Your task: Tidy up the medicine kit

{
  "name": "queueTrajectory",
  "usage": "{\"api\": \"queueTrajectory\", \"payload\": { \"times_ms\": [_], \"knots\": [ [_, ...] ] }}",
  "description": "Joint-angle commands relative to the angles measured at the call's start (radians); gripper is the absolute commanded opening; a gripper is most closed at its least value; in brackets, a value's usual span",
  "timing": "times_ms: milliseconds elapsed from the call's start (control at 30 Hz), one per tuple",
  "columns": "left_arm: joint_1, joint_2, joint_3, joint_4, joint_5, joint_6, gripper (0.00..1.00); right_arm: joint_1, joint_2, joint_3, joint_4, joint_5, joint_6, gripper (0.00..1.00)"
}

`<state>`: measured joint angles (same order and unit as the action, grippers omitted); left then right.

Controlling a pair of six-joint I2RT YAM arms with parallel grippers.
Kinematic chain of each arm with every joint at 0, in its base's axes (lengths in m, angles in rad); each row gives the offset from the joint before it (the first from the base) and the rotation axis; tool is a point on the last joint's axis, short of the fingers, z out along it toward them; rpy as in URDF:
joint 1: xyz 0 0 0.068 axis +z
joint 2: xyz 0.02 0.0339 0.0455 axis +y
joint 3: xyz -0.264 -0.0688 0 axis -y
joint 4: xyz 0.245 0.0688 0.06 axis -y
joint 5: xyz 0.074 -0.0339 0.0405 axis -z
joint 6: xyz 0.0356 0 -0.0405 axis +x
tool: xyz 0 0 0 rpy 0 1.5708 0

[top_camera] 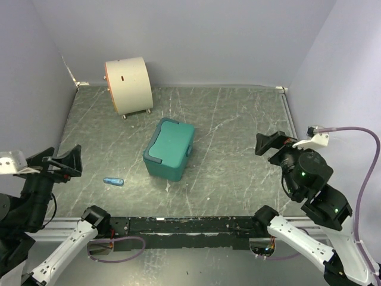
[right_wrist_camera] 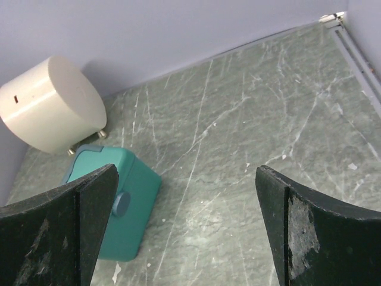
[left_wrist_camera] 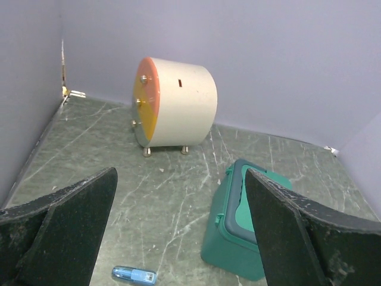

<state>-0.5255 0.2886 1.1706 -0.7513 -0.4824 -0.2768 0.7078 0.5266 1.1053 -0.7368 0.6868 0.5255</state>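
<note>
Two empty, wide-open claws: left gripper [top_camera: 59, 159], right gripper [top_camera: 269, 143]. The medicine kit [top_camera: 169, 148] sits shut mid-table (blue tube [top_camera: 113, 181] loose at its eight o'clock); next, I'd guess, unlatching it.

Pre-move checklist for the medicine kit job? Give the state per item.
1. Left gripper open and empty: ok.
2. Right gripper open and empty: ok.
3. Medicine kit upright, apart from both grippers, nothing on top: ok.
4. Lid open for loading: not ok, it is shut.
5. Latch released: cannot tell from these views.
6. Loose items inside the kit: not ok, a small blue item lies on the table outside the kit, on the left arm's side.
</note>
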Motion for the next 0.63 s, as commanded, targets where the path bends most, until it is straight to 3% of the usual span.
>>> {"api": "queueTrajectory", "payload": {
  "times_ms": [0, 600],
  "knots": [
    [-0.004, -0.005, 0.017, -0.069, -0.063, 0.010, 1.00, -0.003, -0.044, 0.027, -0.065, 0.060, -0.010, 1.00],
    [-0.004, 0.001, 0.015, -0.132, -0.058, -0.069, 1.00, -0.003, -0.037, 0.033, -0.087, 0.155, -0.017, 1.00]
  ]
}}
